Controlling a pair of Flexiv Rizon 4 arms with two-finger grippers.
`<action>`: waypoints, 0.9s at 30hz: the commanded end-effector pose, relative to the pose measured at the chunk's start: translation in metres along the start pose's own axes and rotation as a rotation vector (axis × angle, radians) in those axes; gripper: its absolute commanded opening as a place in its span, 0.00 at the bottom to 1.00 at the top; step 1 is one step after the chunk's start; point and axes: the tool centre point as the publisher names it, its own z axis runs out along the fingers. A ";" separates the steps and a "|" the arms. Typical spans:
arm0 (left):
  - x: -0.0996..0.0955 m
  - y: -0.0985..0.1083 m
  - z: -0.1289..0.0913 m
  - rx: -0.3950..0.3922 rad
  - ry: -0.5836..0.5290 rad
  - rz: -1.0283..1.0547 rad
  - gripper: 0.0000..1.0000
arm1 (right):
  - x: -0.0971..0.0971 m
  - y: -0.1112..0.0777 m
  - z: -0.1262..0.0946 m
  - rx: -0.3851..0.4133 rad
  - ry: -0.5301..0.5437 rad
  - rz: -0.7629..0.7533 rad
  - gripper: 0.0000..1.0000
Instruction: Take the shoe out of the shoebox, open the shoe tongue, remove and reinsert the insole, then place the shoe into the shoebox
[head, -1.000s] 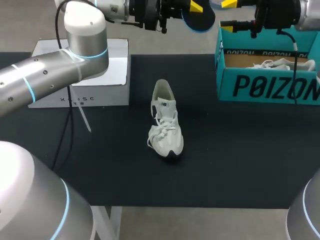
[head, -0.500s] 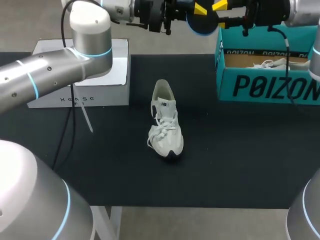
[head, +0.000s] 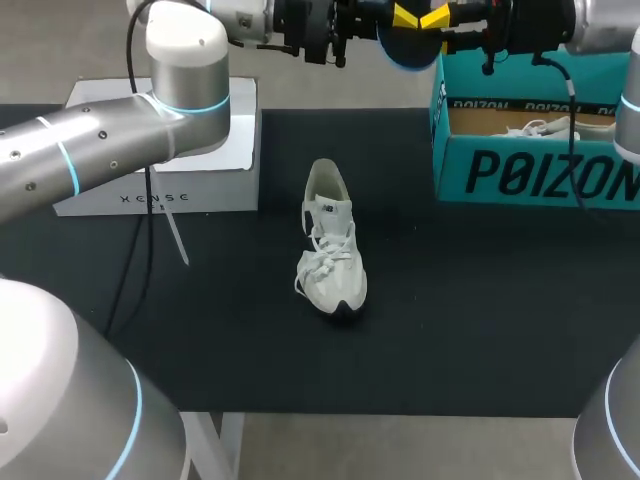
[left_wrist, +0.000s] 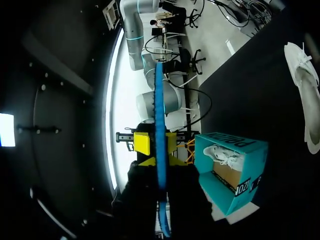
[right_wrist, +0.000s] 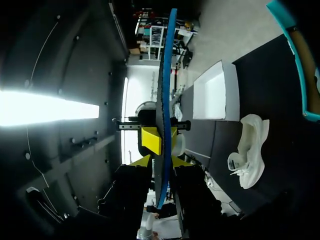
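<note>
Up at the far edge of the table (head: 480, 300) in the head view, the left gripper (head: 403, 16) and right gripper (head: 438, 17) sit nose to nose, with the blue insole (head: 405, 52) between them. The white shoe (head: 335, 245) lies mid-table, toe toward the near edge, well apart from the teal shoebox (head: 520, 175) on the right, which has another shoe (head: 548, 128) in it. A white box (head: 180, 150) sits far left.

Left wrist view: insole (left_wrist: 159, 115) edge-on, pinched tight in the left gripper (left_wrist: 161, 161), fingers barely apart.

Right wrist view: insole (right_wrist: 164, 75) runs edge-on straight through the right gripper (right_wrist: 161, 161), but honestly can't tell if it's clamped or just around it.
</note>
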 end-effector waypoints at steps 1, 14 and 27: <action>0.003 -0.004 0.001 -0.015 -0.011 0.003 0.00 | 0.000 -0.003 0.001 -0.009 -0.002 0.004 0.12; 0.003 -0.007 0.000 -0.051 -0.028 0.017 1.00 | -0.002 -0.006 0.001 -0.018 0.000 0.015 0.00; 0.003 -0.027 -0.061 -0.141 -0.029 -0.039 1.00 | -0.007 -0.007 0.001 -0.052 -0.008 -0.030 0.00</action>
